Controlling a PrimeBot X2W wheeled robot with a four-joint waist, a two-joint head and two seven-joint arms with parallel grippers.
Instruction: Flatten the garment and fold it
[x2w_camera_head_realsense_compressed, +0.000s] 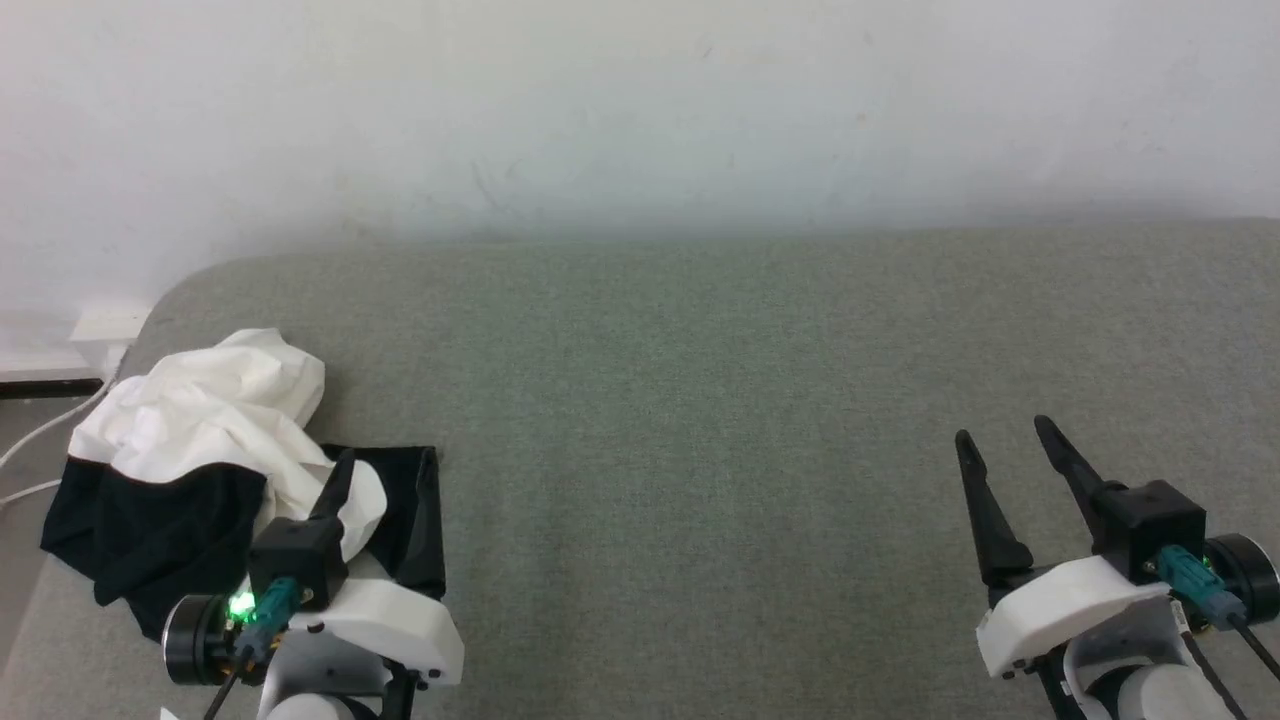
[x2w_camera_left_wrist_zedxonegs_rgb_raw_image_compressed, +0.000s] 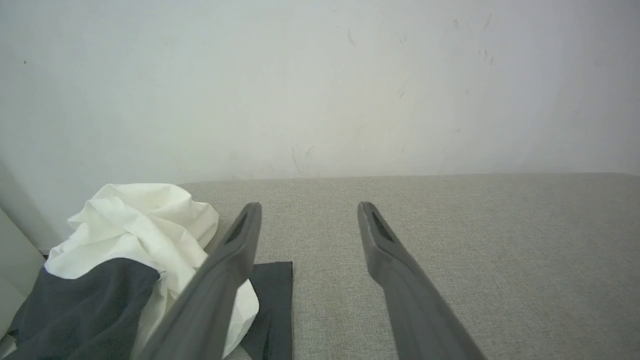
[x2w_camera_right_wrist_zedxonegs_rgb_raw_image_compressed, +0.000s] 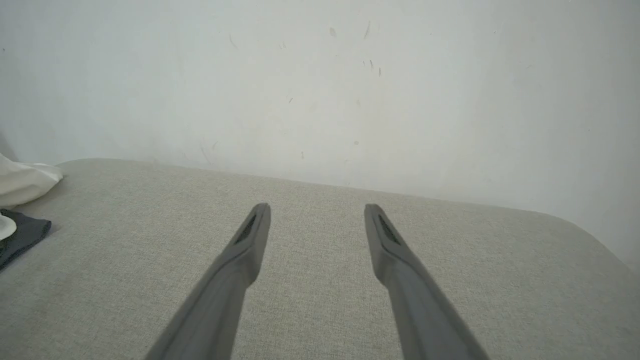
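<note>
Garment (x2w_camera_head_realsense_compressed: 200, 410) bunched at grey surface (x2w_camera_head_realsense_compressed: 700, 450) edge | left end effector (x2w_camera_left_wrist_zedxonegs_rgb_raw_image_compressed: 308, 209), right end effector (x2w_camera_head_realsense_compressed: 1002, 432) wide, empty | risk: hem seemingly buried, left pinches several layers, drags cloth overboard

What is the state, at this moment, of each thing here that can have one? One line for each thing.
T-shirt, crumpled in a heap at the left end of the grey padded surface; not flattened, not folded.
Left gripper, open, holding nothing, right beside the T-shirt; whether it touches the T-shirt is unclear.
Right gripper, open, holding nothing, over bare surface far from the T-shirt.
</note>
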